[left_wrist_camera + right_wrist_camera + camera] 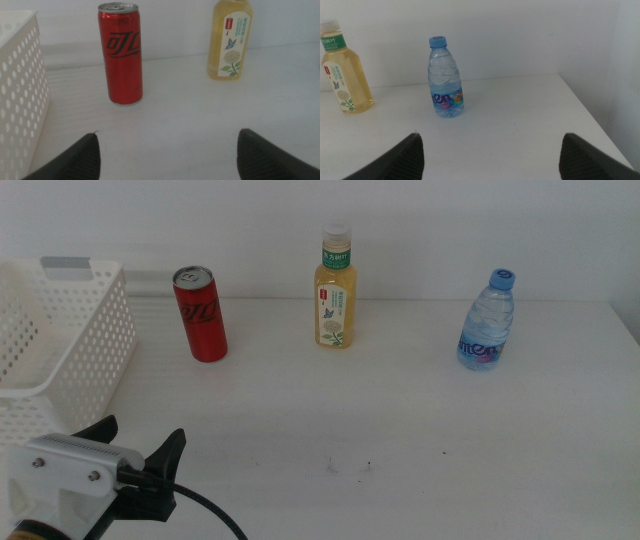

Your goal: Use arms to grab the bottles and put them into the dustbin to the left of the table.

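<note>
White table (420, 430) — slim red can (201, 313), upright, unopened.

Plain white wall (200, 220) behind, evenly lit, no shadows of note.

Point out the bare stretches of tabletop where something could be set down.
Widest: between the yellow tea bottle and clear water bottle. The front strip, ahead of all three containers, is bare too. Tightest: between the white perforated basket and red soda can, near the left end effector.
</note>
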Robot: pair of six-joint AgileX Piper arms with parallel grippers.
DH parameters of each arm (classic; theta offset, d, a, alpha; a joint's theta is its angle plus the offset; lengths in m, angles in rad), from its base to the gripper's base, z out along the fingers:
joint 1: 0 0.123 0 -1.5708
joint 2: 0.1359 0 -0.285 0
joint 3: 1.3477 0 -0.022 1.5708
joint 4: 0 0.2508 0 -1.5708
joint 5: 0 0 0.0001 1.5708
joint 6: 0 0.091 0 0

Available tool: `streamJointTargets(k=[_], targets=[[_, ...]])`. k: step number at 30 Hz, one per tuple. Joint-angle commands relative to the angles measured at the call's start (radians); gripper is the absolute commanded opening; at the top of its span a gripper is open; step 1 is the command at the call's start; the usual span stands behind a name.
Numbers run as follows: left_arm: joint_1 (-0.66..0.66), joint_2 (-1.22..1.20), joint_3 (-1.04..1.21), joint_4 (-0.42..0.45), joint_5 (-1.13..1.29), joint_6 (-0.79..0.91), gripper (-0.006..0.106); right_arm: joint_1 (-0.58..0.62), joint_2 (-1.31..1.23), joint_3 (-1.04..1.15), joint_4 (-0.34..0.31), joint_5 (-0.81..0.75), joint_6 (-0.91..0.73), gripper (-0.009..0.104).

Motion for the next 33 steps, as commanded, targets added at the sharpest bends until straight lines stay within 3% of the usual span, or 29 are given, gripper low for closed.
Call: streamJointTargets(k=[1, 6, 11, 14, 21, 33], targets=[[-0.007, 0.001, 0.002, -0.004, -0.021, -0.013, 0.094, -0.005, -0.005, 0.003, -0.003, -0.013, -0.005, 0.089], [-0.007, 0.001, -0.024, -0.041, 0.002, -0.014, 0.094, -0.005, -0.005, 0.003, -0.003, -0.013, -0.005, 0.089], [-0.007, 0.003, -0.178, -0.046, 0.281, 0.058, 0.094, -0.005, -0.005, 0.003, -0.003, -0.013, -0.005, 0.089], [-0.007, 0.034, -0.258, -0.095, 0.342, 0.097, 0.094, -0.005, -0.005, 0.003, -0.003, -0.013, -0.005, 0.089], [-0.005, 0.227, -0.438, -0.203, 0.297, 0.127, 0.094, -0.005, -0.005, 0.003, -0.003, -0.013, -0.005, 0.089], [0.048, 0.492, -0.688, -0.19, 0.264, 0.127, 0.094, -0.005, -0.005, 0.003, -0.003, -0.013, -0.005, 0.089]])
